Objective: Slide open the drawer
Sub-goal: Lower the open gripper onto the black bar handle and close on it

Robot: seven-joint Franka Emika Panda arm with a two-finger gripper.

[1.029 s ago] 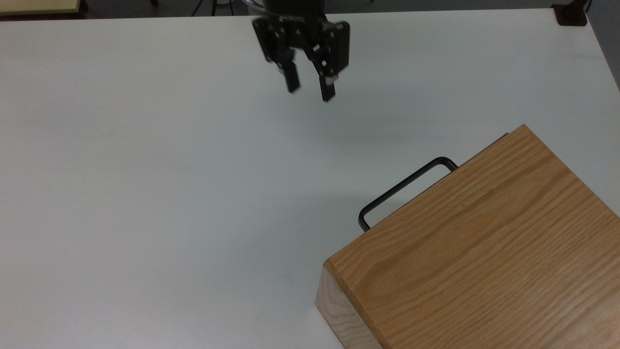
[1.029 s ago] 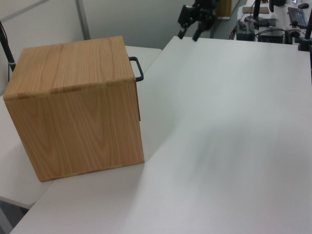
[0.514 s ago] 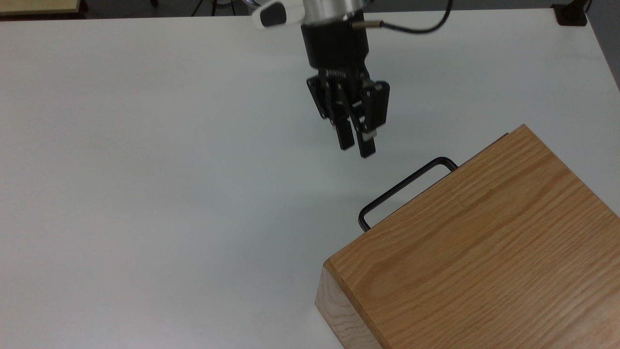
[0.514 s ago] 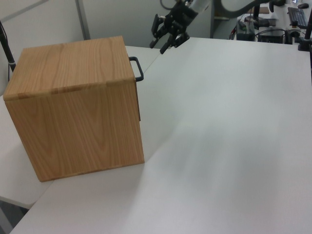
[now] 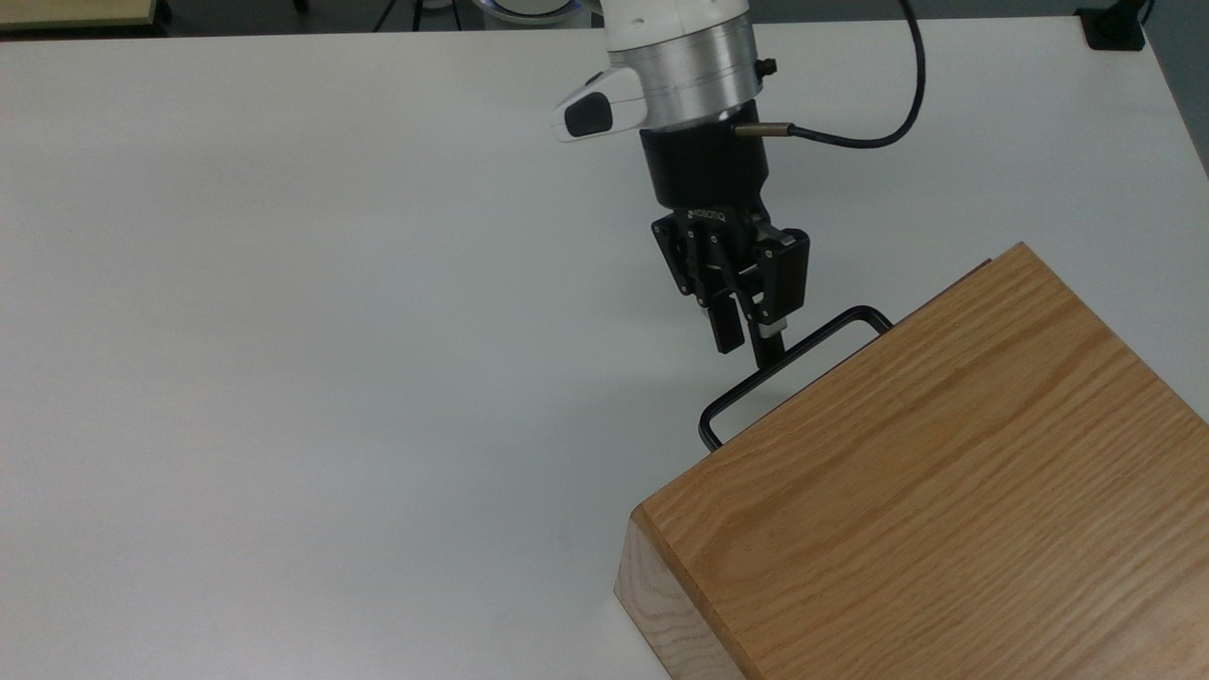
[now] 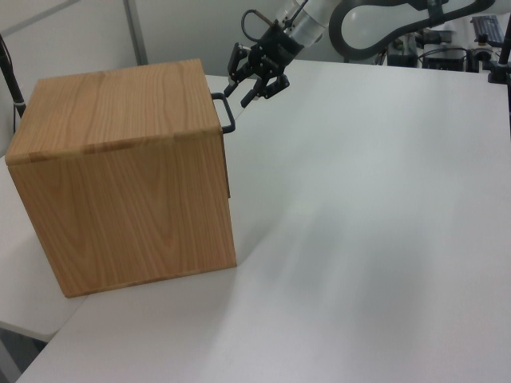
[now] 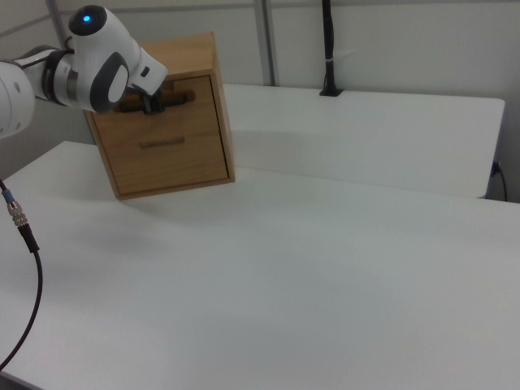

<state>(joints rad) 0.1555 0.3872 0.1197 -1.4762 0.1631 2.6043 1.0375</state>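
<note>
Fingers (image 5: 748,346) partly hide, perhaps touch, handle (image 5: 798,364).

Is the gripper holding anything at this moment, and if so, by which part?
Nothing is held. The gripper is open with its fingertips at the drawer's black bar handle, not closed on it. The drawer is shut in the casing.
</note>
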